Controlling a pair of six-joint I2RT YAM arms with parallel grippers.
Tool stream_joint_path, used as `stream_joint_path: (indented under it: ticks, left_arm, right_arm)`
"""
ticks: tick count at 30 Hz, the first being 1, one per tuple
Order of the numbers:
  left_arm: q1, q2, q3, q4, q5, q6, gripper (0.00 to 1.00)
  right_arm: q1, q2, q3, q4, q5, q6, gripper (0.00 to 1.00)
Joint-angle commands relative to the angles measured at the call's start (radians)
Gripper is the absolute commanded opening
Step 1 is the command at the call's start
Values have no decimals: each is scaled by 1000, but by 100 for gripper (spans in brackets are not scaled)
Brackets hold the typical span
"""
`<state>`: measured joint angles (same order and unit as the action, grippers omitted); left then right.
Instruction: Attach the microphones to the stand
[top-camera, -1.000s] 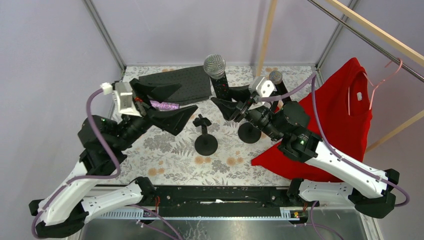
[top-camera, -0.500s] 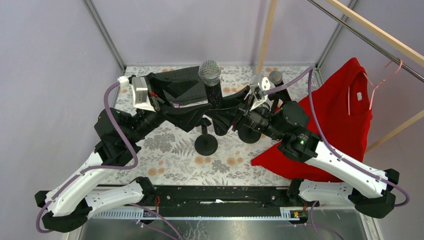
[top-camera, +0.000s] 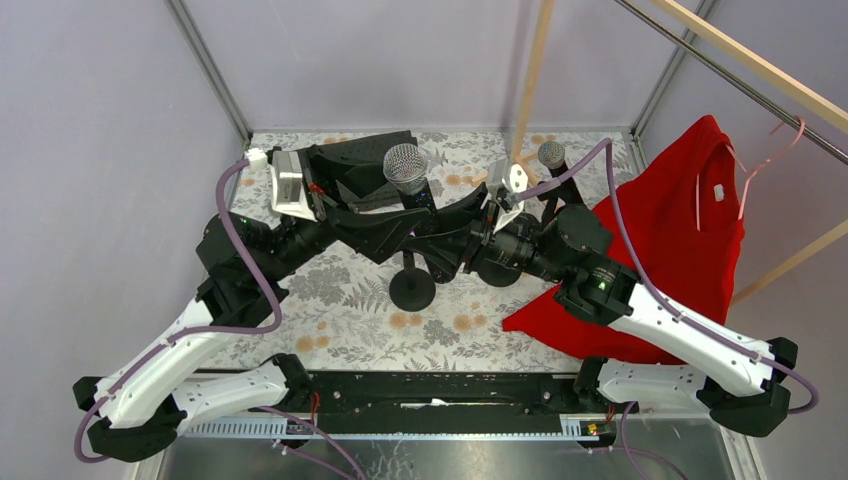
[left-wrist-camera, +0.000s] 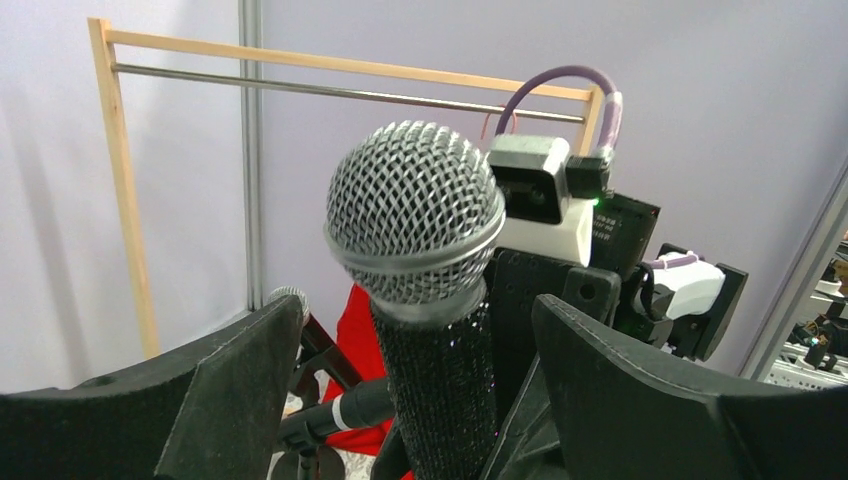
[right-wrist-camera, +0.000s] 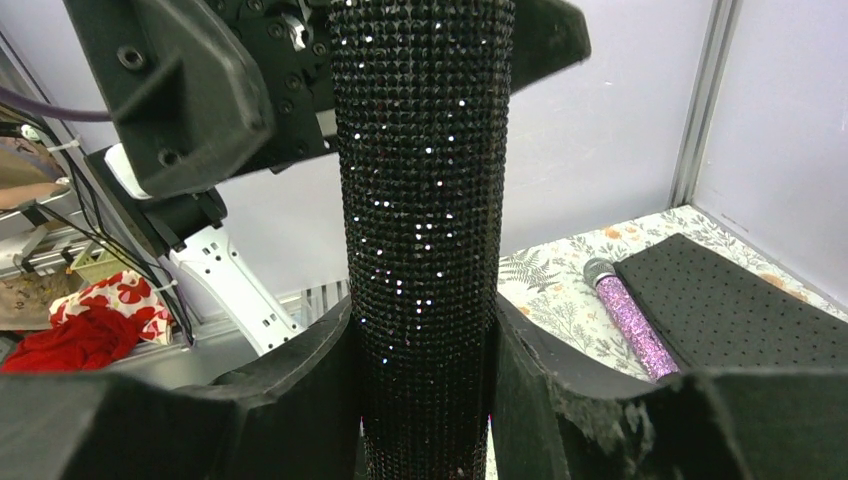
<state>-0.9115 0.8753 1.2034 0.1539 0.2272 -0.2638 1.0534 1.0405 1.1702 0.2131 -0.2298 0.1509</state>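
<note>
My right gripper (top-camera: 445, 240) is shut on the body of a black glitter microphone (top-camera: 408, 172) and holds it upright above the table; the right wrist view shows both pads pressed on the body (right-wrist-camera: 425, 250). My left gripper (top-camera: 385, 215) is open, its fingers (left-wrist-camera: 235, 390) standing apart on either side of that microphone (left-wrist-camera: 415, 215) without touching it. An empty black stand (top-camera: 411, 284) with a round base is just below. A second stand (top-camera: 497, 266) holds another black microphone (top-camera: 551, 154). The purple glitter microphone (right-wrist-camera: 630, 320) lies on the table, hidden in the top view.
A black perforated mat (top-camera: 365, 160) lies at the back left. A red shirt (top-camera: 680, 240) hangs on a wooden rack (top-camera: 740, 60) and drapes onto the table at the right. Metal frame posts (top-camera: 210, 70) stand at the back corners.
My left arm has swung right, bringing its open fingers around the black microphone. My right gripper has carried that microphone toward the front.
</note>
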Motion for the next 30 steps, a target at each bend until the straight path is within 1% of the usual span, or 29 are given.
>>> stream_joint_path:
  ticks: [1, 3, 4, 7, 9, 11, 14, 17, 20, 26, 29, 30]
  left_arm:
    - [-3, -14, -3, 98, 18, -26, 91]
    - [-2, -21, -10, 110, 10, -30, 96]
    - [-2, -21, -10, 113, 9, -32, 96]
    - [-2, -16, -5, 113, 16, -34, 90]
    - [-3, -11, -3, 114, 21, -39, 89]
    - [-2, -11, -4, 117, 20, -41, 89]
    - [-2, -15, -8, 118, 4, -41, 94]
    - [-3, -22, -10, 122, -7, -41, 94]
    - [-2, -25, -13, 126, -9, -41, 90]
    - [-2, -30, -15, 130, -2, -44, 76]
    - [-3, -32, -19, 130, 2, -44, 66]
    - [-2, -32, -20, 131, 2, -45, 65]
  right_arm:
    - [0, -33, -17, 47, -23, -33, 6]
    - [-1, -39, -26, 48, -29, -35, 6]
    - [-1, -41, -29, 47, -34, -37, 6]
    - [-1, -45, -36, 47, -47, -38, 7]
    - [-1, -45, -38, 47, -54, -38, 7]
    - [-2, -45, -39, 41, -63, -40, 7]
    - [-1, -51, -46, 32, -79, -52, 8]
    - [-2, -63, -58, 34, -87, -58, 8]
    - [-1, -68, -64, 32, -97, -65, 8]
    - [0, -65, -67, 19, -104, -74, 10]
    - [-1, -61, -69, 14, -105, -79, 11]
    - [-1, -60, -69, 13, -106, -80, 11]
